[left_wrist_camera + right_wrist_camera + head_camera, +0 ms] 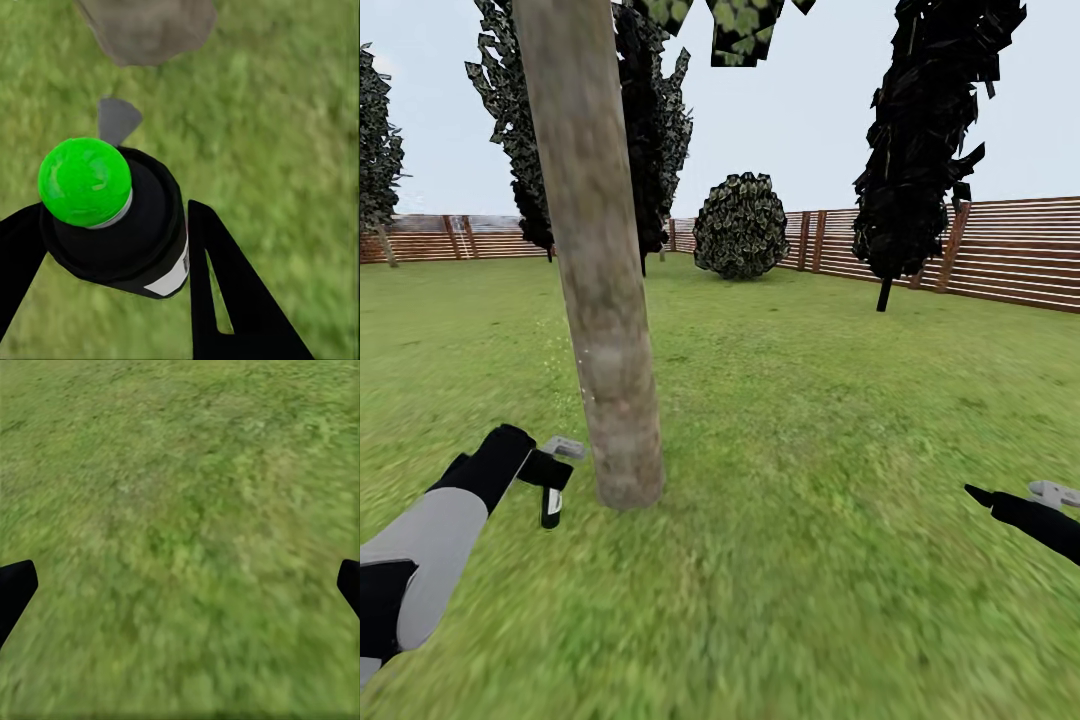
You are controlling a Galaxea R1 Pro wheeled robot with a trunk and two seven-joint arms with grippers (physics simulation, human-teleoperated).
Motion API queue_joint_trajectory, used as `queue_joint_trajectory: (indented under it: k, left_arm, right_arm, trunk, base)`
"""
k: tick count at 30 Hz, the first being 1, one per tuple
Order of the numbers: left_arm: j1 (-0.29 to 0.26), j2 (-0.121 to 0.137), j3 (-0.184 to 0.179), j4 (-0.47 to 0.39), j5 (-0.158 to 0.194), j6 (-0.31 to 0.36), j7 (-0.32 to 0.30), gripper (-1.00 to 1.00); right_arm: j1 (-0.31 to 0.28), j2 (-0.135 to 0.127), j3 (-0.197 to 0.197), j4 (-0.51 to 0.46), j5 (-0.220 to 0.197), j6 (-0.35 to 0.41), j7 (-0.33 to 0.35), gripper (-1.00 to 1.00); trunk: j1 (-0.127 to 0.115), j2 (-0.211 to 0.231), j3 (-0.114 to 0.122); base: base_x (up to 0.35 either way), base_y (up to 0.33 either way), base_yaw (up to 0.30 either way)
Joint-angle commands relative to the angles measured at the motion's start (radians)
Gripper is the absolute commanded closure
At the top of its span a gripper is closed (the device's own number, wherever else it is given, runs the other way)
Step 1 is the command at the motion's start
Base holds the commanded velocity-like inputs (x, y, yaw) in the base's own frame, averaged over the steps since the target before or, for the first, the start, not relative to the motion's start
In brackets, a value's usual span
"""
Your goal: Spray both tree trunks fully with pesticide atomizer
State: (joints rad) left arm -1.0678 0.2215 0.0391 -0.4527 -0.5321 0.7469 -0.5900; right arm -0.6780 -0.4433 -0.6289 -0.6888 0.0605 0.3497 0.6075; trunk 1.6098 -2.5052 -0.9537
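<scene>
Fenced garden: lawn [810, 420], slat fence [1010, 250], trees [925, 130].

The left arm [430, 545] has a smooth grey forearm shell and a black wrist. Its tool [112, 300] has flat black fingers [232, 300], one with a narrow slot. The right tool [1000, 500] is black with a grey part.

One thick grey-brown tree trunk [600, 270]. Several dark narrow conifers: some behind the trunk [650, 130], one at right [925, 140], one at far left edge [378, 150]. One round shrub [741, 226]. One slat fence [1010, 250]. One atomizer [112, 217]. Two grippers: left gripper [550, 475], right gripper [1025, 500].
</scene>
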Motion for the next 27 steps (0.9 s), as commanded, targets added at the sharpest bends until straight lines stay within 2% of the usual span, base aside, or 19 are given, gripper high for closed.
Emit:
queue_joint_trajectory:
  k: [1, 7, 15, 23, 27]
  left_arm:
    - [0.0, 0.0, -0.001, -0.007, -0.005, -0.001, -0.009, 1.0]
    - [0.0, -0.004, -0.001, -0.022, -0.002, -0.001, -0.023, 1.0]
    - [0.002, -0.003, -0.001, -0.02, -0.002, -0.004, -0.023, 1.0]
    - [0.01, -0.001, -0.002, -0.012, -0.003, -0.024, -0.021, 1.0]
    - [0.012, -0.001, -0.002, 0.051, -0.003, -0.051, -0.018, 1.0]
  right_arm:
    - [0.0, 0.0, 0.0, 0.0, 0.0, 0.0, 0.0, -1.0]
    - [0.0, 0.0, 0.0, 0.0, 0.0, 0.0, 0.0, -1.0]
    - [0.0, 0.0, 0.0, 0.0, 0.0, 0.0, 0.0, -1.0]
    - [0.0, 0.0, 0.0, 0.0, 0.0, 0.0, 0.0, -1.0]
    - [0.0, 0.0, 0.0, 0.0, 0.0, 0.0, 0.0, -1.0]
  trunk:
    - [0.0, 0.0, 0.0]
    - [0.0, 0.0, 0.0]
    - [0.0, 0.0, 0.0]
    - [0.0, 0.0, 0.0]
    - [0.0, 0.0, 0.0]
  base:
    - [0.0, 0.0, 0.0]
    - [0.004, 0.0, 0.0]
    - [0.224, 0.0, 0.0]
    - [0.016, 0.0, 0.0]
    - [0.0, 0.0, 0.0]
